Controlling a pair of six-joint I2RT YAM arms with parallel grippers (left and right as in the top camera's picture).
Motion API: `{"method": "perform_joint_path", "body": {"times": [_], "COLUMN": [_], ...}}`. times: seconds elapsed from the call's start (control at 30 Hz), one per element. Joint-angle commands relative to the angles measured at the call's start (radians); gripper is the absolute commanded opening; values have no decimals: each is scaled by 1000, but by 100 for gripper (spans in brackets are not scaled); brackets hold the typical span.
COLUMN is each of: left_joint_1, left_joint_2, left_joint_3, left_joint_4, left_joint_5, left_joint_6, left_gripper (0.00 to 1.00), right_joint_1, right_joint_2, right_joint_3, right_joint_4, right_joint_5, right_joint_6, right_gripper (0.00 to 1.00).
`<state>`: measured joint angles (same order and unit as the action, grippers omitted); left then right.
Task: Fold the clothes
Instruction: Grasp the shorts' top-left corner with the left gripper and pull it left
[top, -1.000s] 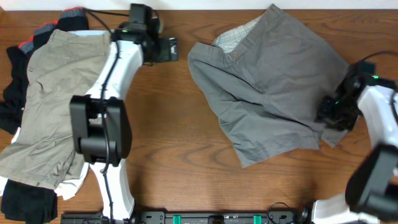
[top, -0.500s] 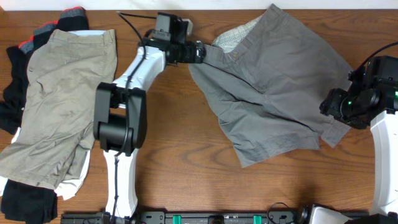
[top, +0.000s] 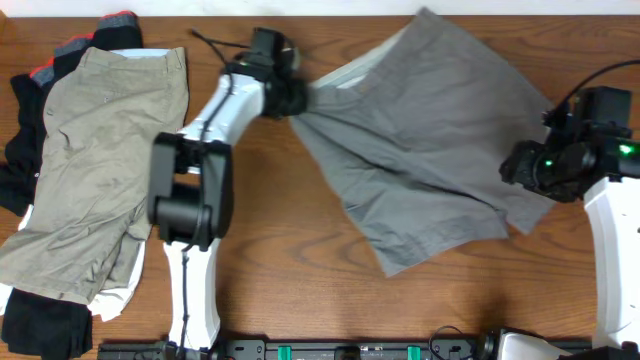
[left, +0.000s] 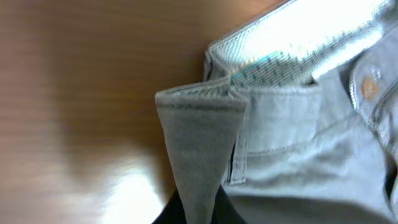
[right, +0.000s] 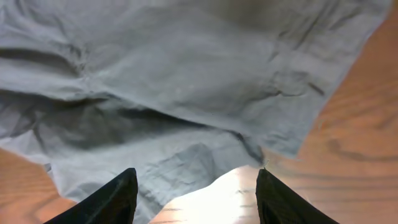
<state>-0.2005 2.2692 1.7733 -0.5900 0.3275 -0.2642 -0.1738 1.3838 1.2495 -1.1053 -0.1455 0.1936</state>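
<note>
Dark grey shorts (top: 430, 140) lie spread on the wooden table, right of centre. My left gripper (top: 295, 98) is shut on the corner of their waistband, and the cloth stretches taut from it. In the left wrist view a fold of grey waistband (left: 199, 143) runs down between the dark fingers of the left gripper (left: 199, 216), with the pale lining (left: 292, 43) and a button (left: 370, 87) above. My right gripper (top: 520, 165) is at the shorts' right leg hem. In the right wrist view it (right: 196, 186) stands open above the grey cloth (right: 186, 81) and bare wood, holding nothing.
A pile of clothes fills the left side: khaki shorts (top: 90, 160) on top, black pieces (top: 20, 150), a red-banded piece (top: 60, 55) and white cloth (top: 125, 290) beneath. The left arm's base (top: 234, 349) stands beside the pile.
My left gripper reached the waistband corner, shut on it and pulled it left, stretching the shorts and hiding most of the pale lining. My right gripper opened wider and shifted slightly up.
</note>
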Motion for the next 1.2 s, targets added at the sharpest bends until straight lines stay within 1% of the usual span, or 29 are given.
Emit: {"method": "perform_joint_path", "body": {"times": [0.0,0.13,0.2,0.27,0.3,0.33,0.4,0.43,0.47,0.5,0.57,0.63,0.7,0.8,0.93,1.0,1.03,1.1,1.17], "left_joint_1": [91,152,169,179,180,180,180,180,180,181,182,186,193,205,219,220,220,220,220], "left_joint_2": [-130,-179,-181,-181,-181,-181,-182,-182,-183,-186,-199,-225,-269,-355,-473,-517,-537,-562,-575], "left_joint_3": [15,15,15,15,15,15,15,15,15,15,15,15,15,15,15,15,15,15,15], "left_joint_4": [-157,-393,-489,-580,-605,-620,-625,-625,-625,-625,-625,-624,-620,-604,-555,-526,-508,-481,-465], "left_joint_5": [-135,-134,-135,-135,-135,-135,-135,-135,-135,-135,-138,-145,-174,-215,-252,-282,-291,-291,-291], "left_joint_6": [-140,-142,-141,-122,-102,-83,-66,-66,-65,-61,-60,-58,-59,-62,-62,-62,-62,-62,-58], "left_gripper": [6,6,9,22,25,32,61,72,78,81,84,84,84,85,85,85,88,90,93], "right_joint_1": [52,105,134,167,180,195,219,230,236,242,251,258,267,285,303,306,306,303,299], "right_joint_2": [15,51,80,121,140,164,211,235,256,281,326,369,409,462,509,532,546,576,605], "right_joint_3": [-15,-15,-15,-15,-15,-15,-15,-15,-15,-15,-15,-14,-14,-15,-15,-15,-15,-15,-14], "right_joint_4": [25,73,101,136,152,171,209,229,245,262,286,300,301,302,318,332,341,355,368], "right_joint_5": [-13,-13,-13,-13,-13,-12,-12,-12,-12,-12,-12,-13,-13,-12,-8,0,12,43,66], "right_joint_6": [12,30,30,31,37,42,46,49,51,54,56,56,56,55,56,57,61,64,64], "right_gripper": [59,59,58,58,58,58,57,57,57,57,57,54,46,38,24,19,17,12,9]}}
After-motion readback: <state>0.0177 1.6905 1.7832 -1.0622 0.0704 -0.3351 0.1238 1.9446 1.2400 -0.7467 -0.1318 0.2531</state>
